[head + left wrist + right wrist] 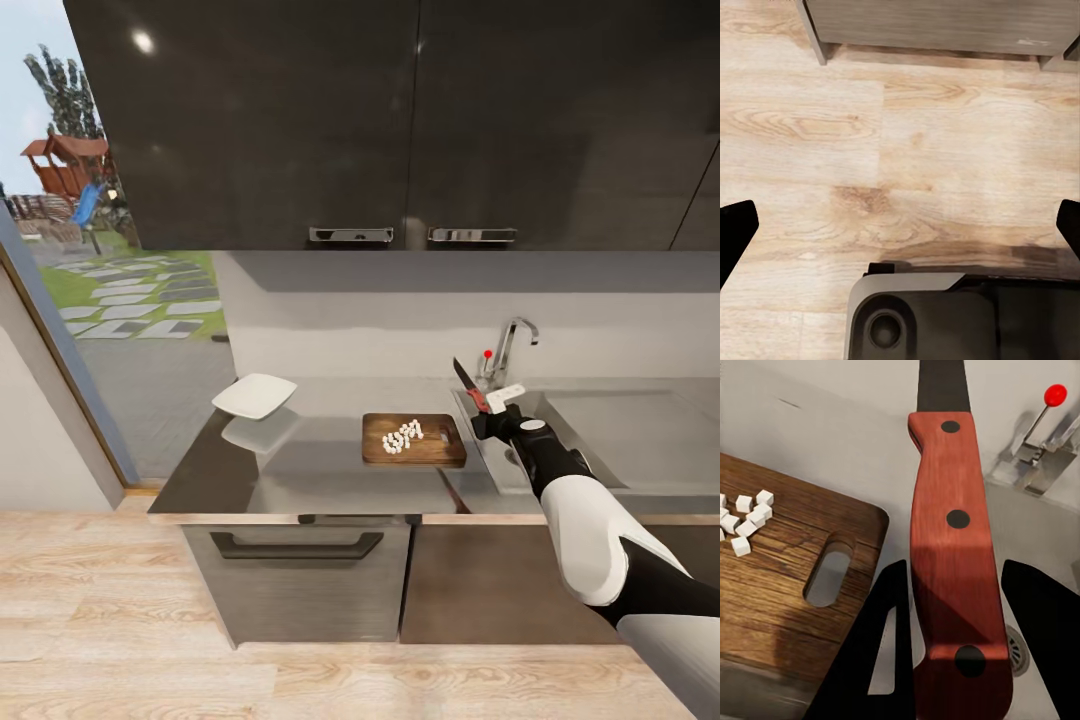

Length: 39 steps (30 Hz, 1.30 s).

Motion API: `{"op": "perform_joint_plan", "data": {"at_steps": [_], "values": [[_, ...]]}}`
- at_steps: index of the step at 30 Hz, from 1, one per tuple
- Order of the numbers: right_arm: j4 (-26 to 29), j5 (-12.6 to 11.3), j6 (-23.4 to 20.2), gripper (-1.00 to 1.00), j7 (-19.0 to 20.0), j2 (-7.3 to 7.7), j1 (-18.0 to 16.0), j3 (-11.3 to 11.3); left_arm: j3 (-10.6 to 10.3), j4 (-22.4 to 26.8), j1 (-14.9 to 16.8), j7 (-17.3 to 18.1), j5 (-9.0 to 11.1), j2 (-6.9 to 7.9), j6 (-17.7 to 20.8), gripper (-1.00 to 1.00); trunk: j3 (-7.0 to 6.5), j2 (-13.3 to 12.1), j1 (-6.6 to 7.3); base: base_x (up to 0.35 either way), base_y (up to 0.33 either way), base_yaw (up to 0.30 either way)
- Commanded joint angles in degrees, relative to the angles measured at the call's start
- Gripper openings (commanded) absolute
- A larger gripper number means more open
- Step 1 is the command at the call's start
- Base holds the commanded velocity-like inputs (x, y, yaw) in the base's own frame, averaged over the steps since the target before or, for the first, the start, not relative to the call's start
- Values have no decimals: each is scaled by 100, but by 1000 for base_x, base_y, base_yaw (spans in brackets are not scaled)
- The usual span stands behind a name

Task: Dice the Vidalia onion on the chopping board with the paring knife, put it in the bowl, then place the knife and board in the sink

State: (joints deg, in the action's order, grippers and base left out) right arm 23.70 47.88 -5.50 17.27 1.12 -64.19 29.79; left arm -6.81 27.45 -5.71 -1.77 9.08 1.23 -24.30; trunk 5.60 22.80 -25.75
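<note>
The right claw [487, 415] is clamped on the knife [469, 387], its two dark fingers [881, 637] pressing either side of the red handle, blade pointing up and away toward the backsplash. It hangs over the left edge of the sink [640, 440], just right of the board [413, 440]. The board lies flat on the bench [300, 465], its hole [829, 577] at the end nearest the knife, with a small heap of white onion cubes [403, 436] on top. The white bowl [254, 395] sits at the board's 10 o'clock, well apart. The faucet [508, 350] with its red knob [487, 353] stands at the knife's 1 o'clock. The left claw [900, 225] points at the wood floor [907, 150], fingers spread wide apart
</note>
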Motion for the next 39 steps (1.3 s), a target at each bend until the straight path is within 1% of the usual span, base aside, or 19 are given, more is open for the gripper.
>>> {"op": "perform_joint_plan", "data": {"at_steps": [1,8,12,14,16,18,19,20,22,25,28,39], "values": [[12,37,-13,-100,49,-6,-6,50,-48,5,0,-18,59,8,-11,100,11,12,-4,0,0,0],[12,37,-23,-100,33,2,-6,59,-48,-15,0,-16,59,1,-7,100,11,12,-4,154,-153,0],[-64,35,-264,-100,20,15,-6,72,-48,-20,0,-16,59,0,-5,100,11,12,-4,173,-237,0],[-196,30,-308,-100,-5,27,-6,135,-46,-20,0,-16,59,1,-5,100,11,12,-4,41,-244,0],[-468,31,-324,-100,-247,86,-6,461,-41,-18,0,-16,59,0,-5,100,11,12,-4,10,-72,0],[-742,31,-316,-100,-600,143,-6,803,-40,-13,0,-16,59,0,-5,100,11,12,-4,3,-19,0],[-832,31,-310,-100,-731,177,-6,932,-40,-12,0,-18,59,0,-5,100,11,12,-4,1,-5,0],[-874,30,-309,-100,-775,205,-6,979,-39,-12,0,-18,59,0,-5,100,11,12,-4,0,-3,0],[-929,28,-314,-100,-813,290,0,1018,-39,-13,0,-19,59,0,-5,100,11,12,-4,0,-1,0],[-979,28,-326,-100,-833,328,2,1044,-39,-19,0,-24,59,0,-5,100,12,12,-4,0,0,0],[-989,28,-329,-100,-831,371,102,1061,-39,-15,0,-25,59,0,-5,100,24,12,-4,0,0,0],[-990,20,-329,-100,-830,381,143,1064,-39,-20,0,-24,59,0,-5,100,110,12,-4,0,0,0]]}}
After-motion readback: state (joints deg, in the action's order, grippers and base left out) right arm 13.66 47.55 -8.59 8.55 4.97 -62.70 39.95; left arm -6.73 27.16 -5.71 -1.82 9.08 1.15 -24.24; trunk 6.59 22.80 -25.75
